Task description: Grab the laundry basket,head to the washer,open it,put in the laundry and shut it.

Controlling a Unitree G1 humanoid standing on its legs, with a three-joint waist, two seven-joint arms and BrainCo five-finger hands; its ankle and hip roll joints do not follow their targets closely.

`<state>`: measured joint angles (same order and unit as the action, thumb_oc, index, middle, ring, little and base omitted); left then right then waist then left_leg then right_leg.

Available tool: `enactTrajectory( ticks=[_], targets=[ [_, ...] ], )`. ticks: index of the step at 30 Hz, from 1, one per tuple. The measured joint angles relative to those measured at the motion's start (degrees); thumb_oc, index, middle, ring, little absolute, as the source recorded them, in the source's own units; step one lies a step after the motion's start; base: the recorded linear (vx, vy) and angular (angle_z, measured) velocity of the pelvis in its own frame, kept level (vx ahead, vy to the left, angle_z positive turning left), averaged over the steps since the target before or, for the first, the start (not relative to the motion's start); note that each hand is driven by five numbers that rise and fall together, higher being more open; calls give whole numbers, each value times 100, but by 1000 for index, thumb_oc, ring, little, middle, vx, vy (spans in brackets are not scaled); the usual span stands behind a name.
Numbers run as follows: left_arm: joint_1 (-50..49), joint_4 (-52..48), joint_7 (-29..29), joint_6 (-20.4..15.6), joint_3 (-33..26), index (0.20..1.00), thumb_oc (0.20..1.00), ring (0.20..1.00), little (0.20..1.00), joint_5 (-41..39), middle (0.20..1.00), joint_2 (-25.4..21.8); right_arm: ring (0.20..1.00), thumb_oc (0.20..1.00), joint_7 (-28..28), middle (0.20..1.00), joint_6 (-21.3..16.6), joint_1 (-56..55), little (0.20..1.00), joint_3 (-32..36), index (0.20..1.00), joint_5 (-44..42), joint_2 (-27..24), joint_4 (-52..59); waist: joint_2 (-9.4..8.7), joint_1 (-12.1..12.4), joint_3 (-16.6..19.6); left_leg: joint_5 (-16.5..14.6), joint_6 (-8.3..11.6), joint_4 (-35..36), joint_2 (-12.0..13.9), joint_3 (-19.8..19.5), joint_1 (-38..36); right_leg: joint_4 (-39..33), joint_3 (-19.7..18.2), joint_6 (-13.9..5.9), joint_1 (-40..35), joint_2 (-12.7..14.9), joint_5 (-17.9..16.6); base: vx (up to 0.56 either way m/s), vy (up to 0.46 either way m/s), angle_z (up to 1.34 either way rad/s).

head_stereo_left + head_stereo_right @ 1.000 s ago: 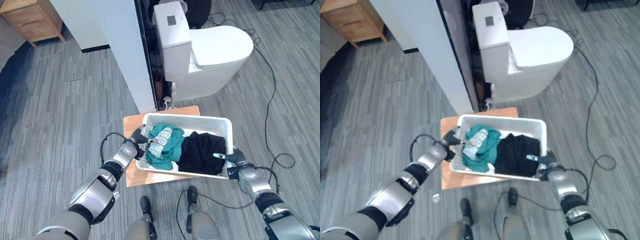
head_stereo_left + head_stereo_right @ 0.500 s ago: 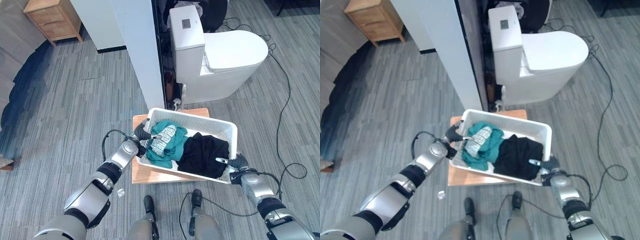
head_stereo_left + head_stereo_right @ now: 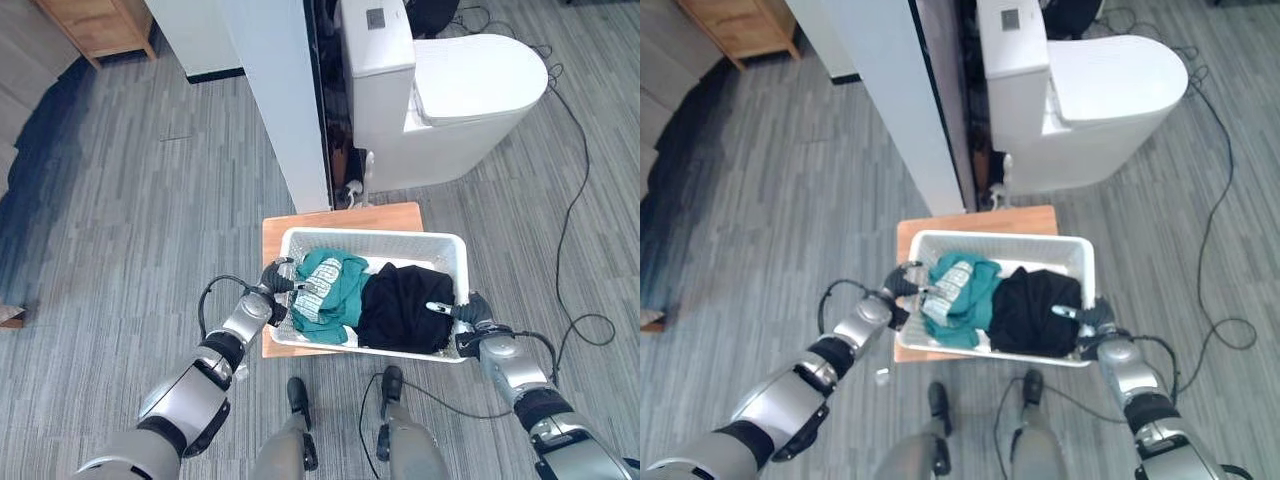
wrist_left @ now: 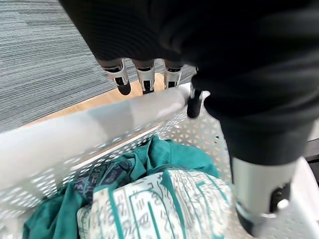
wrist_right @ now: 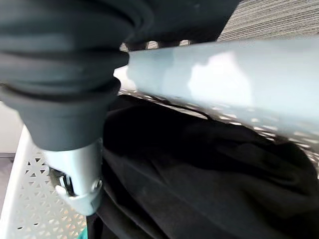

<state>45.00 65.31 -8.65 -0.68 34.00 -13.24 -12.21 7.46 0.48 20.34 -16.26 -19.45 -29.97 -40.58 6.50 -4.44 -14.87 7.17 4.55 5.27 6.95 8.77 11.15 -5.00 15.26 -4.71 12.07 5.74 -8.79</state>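
A white perforated laundry basket (image 3: 376, 240) hangs level between my two hands, over the front part of a low wooden board (image 3: 340, 215). Inside lie a teal garment with white print (image 3: 330, 288) and a black garment (image 3: 403, 308). My left hand (image 3: 273, 287) grips the basket's left rim (image 4: 99, 124): its fingers (image 4: 144, 79) curl under the outside and its thumb reaches over inside, above the teal garment (image 4: 164, 199). My right hand (image 3: 473, 320) holds the right rim (image 5: 224, 74), thumb (image 5: 79, 172) inside against the black garment (image 5: 199, 174).
A white toilet (image 3: 450, 90) stands just beyond the board. A white partition panel (image 3: 275, 90) rises at its left. A wooden cabinet (image 3: 100, 20) sits at the far left. Grey plank floor (image 3: 120, 230) spreads to the left, and a small white scrap (image 3: 880, 375) lies near my left arm.
The camera has shifted. The basket, tilted half a second ago, is level and has come nearer to me over the board's front edge. Both hands keep their hold on the rims.
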Motion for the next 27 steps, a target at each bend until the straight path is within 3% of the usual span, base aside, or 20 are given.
enactTrajectory(
  ticks=[5,11,17,19,24,27],
  targets=[
    [243,95,-76,-119,-1,1000,1000,1000,1000,101,1000,-85,1000,1000,0,1000,-27,-29,1000,-10,1000,1,31,43,-342,-45,-209,-8,-9,0,0,13,35,-1,-25,-15,41,0,12,-4,2,-1],
    [559,-572,-414,84,80,1000,1000,1000,1000,333,1000,-245,1000,1000,24,1000,-55,-23,1000,52,1000,-1,99,-21,-587,-61,-312,-3,-16,-1,-28,10,123,0,-23,-19,126,26,-9,-3,-9,1],
    [492,-3035,-342,217,112,1000,1000,1000,1000,802,1000,-955,1000,1000,96,1000,-77,-116,1000,172,1000,44,121,-32,-561,-7,-327,-1,-19,-2,-30,-40,96,0,57,-16,61,35,-9,13,-15,3],
    [422,-4308,-227,-1,82,1000,1000,1000,1000,981,1000,-1044,1000,1000,98,1000,-87,-184,1000,250,1000,119,211,-30,-480,81,-372,13,-32,-2,-35,-91,63,0,111,-17,-13,39,-6,22,-8,12],
    [188,-4875,-40,-47,-121,1000,1000,1000,1000,983,1000,-1043,1000,1000,-8,1000,-89,-329,1000,313,1000,236,253,12,-241,191,-376,17,-24,0,-34,-199,2,-3,173,-36,-116,38,50,13,-6,9],
    [-354,-4707,84,-27,-341,1000,1000,1000,1000,896,1000,-960,1000,1000,-10,1000,-88,-404,1000,458,1000,239,253,109,-140,202,-367,24,-15,0,-22,-226,41,-2,210,-24,-96,27,60,-3,-1,6]
  ],
)
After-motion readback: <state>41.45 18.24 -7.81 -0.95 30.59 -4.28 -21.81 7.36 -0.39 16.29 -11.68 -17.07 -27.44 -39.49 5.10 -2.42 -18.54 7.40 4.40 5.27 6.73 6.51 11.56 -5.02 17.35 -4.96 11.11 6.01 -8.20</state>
